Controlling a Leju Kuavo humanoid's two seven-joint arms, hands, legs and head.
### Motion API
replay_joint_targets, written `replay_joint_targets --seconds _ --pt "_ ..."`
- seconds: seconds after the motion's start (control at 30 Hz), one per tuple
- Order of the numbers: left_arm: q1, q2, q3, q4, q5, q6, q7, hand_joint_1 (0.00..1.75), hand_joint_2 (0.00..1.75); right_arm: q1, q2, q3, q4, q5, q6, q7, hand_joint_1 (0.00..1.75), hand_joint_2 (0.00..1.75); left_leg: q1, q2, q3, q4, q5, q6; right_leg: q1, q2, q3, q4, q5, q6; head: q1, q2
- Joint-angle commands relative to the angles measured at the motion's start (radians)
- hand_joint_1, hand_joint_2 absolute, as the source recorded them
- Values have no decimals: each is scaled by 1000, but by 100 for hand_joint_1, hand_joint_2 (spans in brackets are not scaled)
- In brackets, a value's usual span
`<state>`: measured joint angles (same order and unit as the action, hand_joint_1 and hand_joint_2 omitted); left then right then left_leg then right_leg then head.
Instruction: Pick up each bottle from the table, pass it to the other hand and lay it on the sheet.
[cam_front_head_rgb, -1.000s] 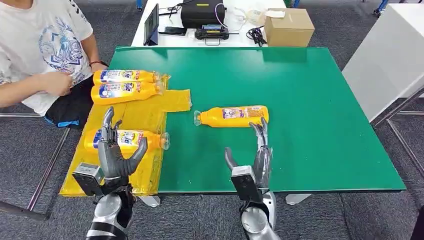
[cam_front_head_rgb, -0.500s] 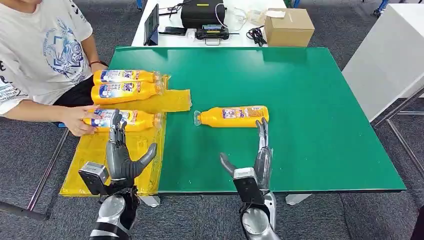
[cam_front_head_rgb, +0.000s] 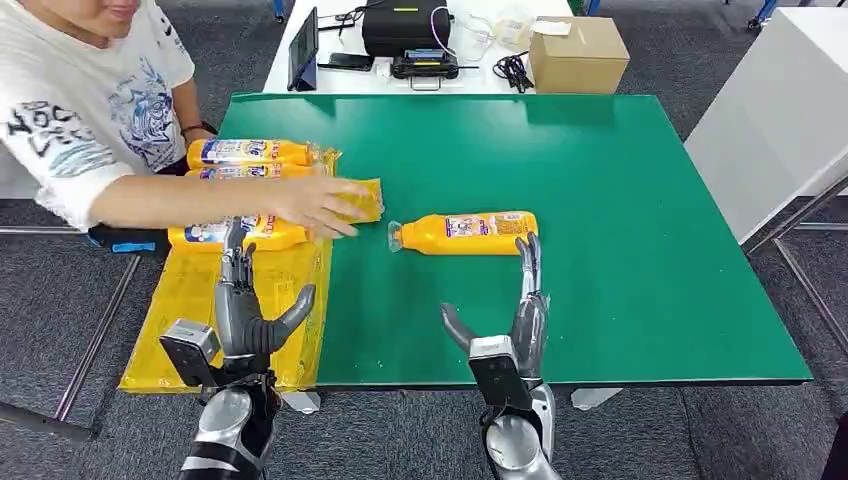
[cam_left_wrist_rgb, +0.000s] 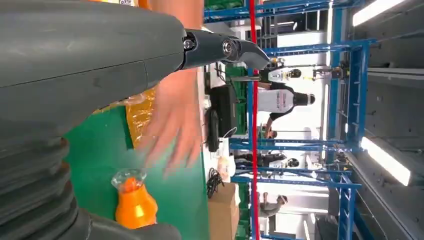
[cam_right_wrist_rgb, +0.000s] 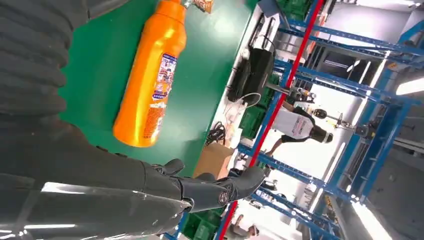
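An orange plastic bottle with a clear cap (cam_front_head_rgb: 463, 232) lies on its side on the green worktop (cam_front_head_rgb: 620, 200), long axis running left-right, cap pointing left toward the yellow plastic sheet (cam_front_head_rgb: 215, 300). The right robot hand (cam_front_head_rgb: 512, 318) is released, fingertips well above the table. The left robot hand (cam_front_head_rgb: 243, 310) hovers released over the sheet, where three more orange bottles (cam_front_head_rgb: 250, 153) lie. A person's hand (cam_front_head_rgb: 318, 206) reaches across.
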<state>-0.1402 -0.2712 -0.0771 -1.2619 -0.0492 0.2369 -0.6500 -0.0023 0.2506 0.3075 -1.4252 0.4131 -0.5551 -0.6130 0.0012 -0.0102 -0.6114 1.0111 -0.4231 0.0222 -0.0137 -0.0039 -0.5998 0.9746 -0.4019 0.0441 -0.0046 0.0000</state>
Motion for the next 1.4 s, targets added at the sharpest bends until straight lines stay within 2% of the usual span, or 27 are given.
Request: replay_joint_targets --seconds 0.03,0.53,0.6,1.03,1.07,1.17,1.2,1.4 --pt "-30 10 7 63 12 4 12 0 175 -9 -11 4 13 -3 4 10 0 175 1 1 4 -1 -1 -1 1 0 4 -1 -1 -2 0 0" --pt "-31 10 5 77 24 -10 23 0 175 0 -16 9 0 -6 12 16 0 175 1 0 3 0 -1 -1 1 0 3 -1 -1 -1 0 0" --pt "-33 13 10 79 26 -13 21 0 175 -10 -32 18 18 18 42 61 0 175 1 0 4 -1 -1 -1 1 0 4 -1 -1 -2 0 0" --pt "-33 15 11 79 26 -13 21 0 175 -10 -34 16 19 18 42 61 0 175 1 1 3 -1 -1 -1 1 0 4 -1 -1 -1 0 0" --pt "-29 13 15 71 27 -15 21 0 175 -21 -42 20 41 79 31 112 0 175 1 1 5 -1 -1 -1 1 0 5 -1 -1 -2 0 0" --pt "-25 18 22 68 23 -16 23 0 175 -70 -75 28 137 138 129 236 0 175 1 2 5 -1 -1 -1 1 1 5 -2 -1 -2 0 0" --pt "-24 20 26 69 18 -11 24 0 175 -96 -98 48 181 185 189 311 0 175 1 2 4 -1 -1 -1 1 2 4 -2 0 -1 0 0" --pt "-34 23 41 85 7 -20 33 0 175 -172 -122 13 271 229 219 360 0 175 1 2 5 -1 -1 -1 1 2 5 -2 0 -2 0 0"
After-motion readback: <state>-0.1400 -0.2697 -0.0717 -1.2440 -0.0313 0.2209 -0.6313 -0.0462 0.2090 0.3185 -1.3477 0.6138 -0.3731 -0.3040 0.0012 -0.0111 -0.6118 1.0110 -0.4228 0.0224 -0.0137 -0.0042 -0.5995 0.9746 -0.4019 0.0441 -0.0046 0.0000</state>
